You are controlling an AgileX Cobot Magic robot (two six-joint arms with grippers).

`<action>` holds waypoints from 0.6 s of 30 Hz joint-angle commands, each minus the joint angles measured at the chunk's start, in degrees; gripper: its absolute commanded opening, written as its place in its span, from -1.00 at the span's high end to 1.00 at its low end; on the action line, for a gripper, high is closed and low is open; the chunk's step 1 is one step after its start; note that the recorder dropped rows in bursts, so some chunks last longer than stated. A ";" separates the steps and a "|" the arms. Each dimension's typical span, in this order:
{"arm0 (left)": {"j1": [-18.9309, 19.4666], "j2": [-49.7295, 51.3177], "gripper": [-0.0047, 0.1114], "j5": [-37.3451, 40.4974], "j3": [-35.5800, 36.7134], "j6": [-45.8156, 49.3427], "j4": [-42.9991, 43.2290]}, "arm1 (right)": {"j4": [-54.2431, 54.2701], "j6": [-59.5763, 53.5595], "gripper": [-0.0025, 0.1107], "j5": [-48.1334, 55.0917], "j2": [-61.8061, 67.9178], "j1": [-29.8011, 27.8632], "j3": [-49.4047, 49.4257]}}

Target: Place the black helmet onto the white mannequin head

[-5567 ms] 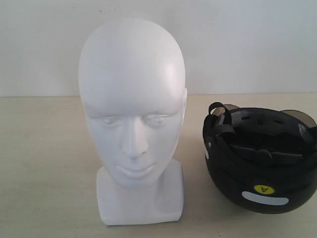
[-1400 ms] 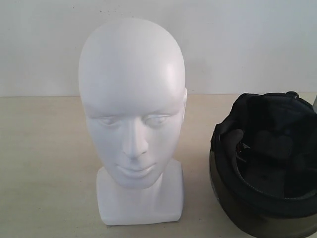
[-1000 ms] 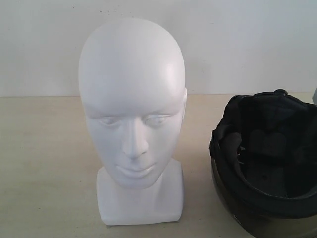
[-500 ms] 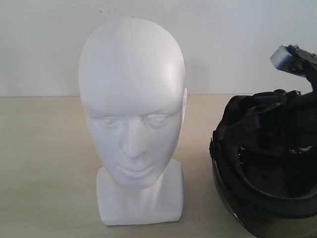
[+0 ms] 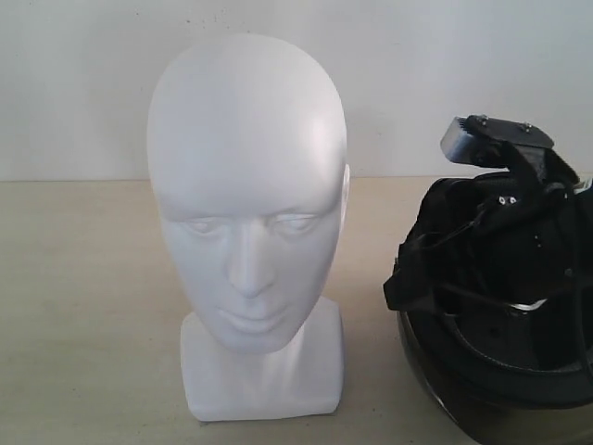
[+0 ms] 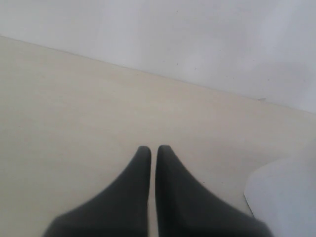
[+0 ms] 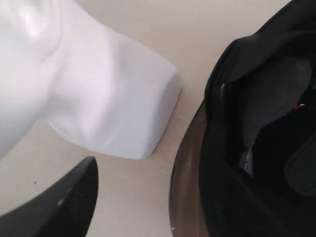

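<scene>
The white mannequin head (image 5: pixel 248 213) stands upright at centre left, face to the exterior camera; its neck and block base (image 7: pixel 113 108) fill one side of the right wrist view. The black helmet (image 5: pixel 496 315) lies at the right edge with its padded opening turned up and forward and its smoky visor (image 7: pixel 190 182) along the low rim. My right arm (image 5: pixel 519 181) leans over the helmet's top. My right gripper (image 7: pixel 158 170) is open: one finger (image 7: pixel 64 207) hangs over bare table beside the visor, the other shows dark against the helmet's rim. My left gripper (image 6: pixel 153 148) is shut and empty above the table.
A pale wooden table (image 5: pixel 83 324) runs to a white wall (image 5: pixel 445 74) behind. A narrow strip of table (image 5: pixel 366 371) separates the mannequin's base from the helmet. A white edge (image 6: pixel 286 197) shows at one corner of the left wrist view.
My right arm has come in from the upper right and now leans over the helmet. The helmet has been turned around. The mannequin head has not moved.
</scene>
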 commanded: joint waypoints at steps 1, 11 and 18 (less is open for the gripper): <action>-0.49 -0.16 0.84 -0.19 0.22 0.25 -0.11 | -0.63 0.24 -0.17 8.15 -0.01 0.23 -3.94; -0.49 -0.16 0.84 -0.19 0.22 0.25 -0.11 | 3.65 1.89 -0.16 12.88 -0.01 0.23 -6.98; -0.49 -0.16 0.84 -0.19 0.22 0.25 -0.11 | -23.66 29.76 -0.17 5.02 -0.87 6.92 -7.08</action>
